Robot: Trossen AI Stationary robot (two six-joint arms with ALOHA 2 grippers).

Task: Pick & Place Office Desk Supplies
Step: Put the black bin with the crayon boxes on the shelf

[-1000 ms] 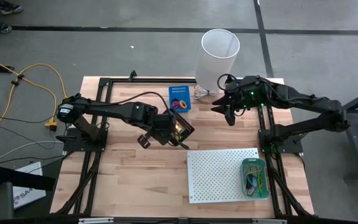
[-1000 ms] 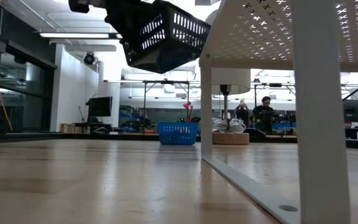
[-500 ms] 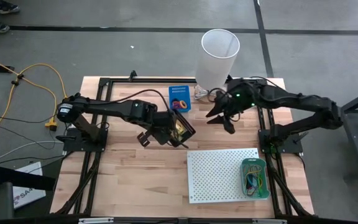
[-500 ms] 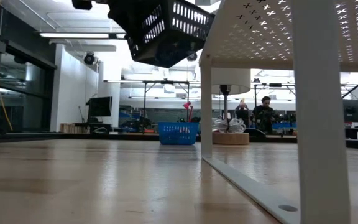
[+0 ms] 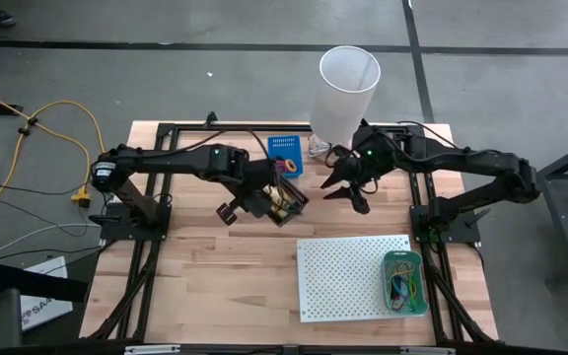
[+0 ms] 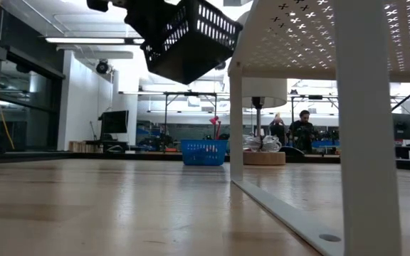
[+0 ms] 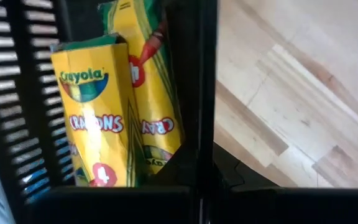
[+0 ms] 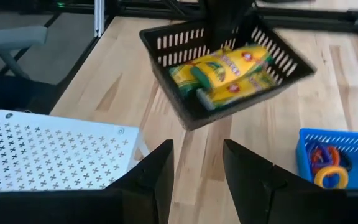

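The left gripper [image 5: 264,200] has its jaws pressed tight on the rim of a black slotted basket [image 5: 282,200], which hangs clear of the desk [image 5: 195,276] at centre frame in the high view. In the last second the basket has stayed almost in place, and its tilt has shifted in the low view, where it hangs at top centre. The crayon packs [image 7: 107,118] lie inside it, stacked against the lower wall, so the carry looks midway, set-down still to come.

The right gripper [image 5: 348,187] has its jaws spread and empty. It has swung from the upper right toward frame centre and now sits just right of the black basket, pointing at it; probably lining up to pick out a pack or steady the basket.

The left arm reaches in from the left edge, elbow bent, and the right arm stretches from the right edge, past the white lamp [image 5: 347,89]. The perforated board [image 5: 348,276] and green tray [image 5: 403,283] sit lower right.
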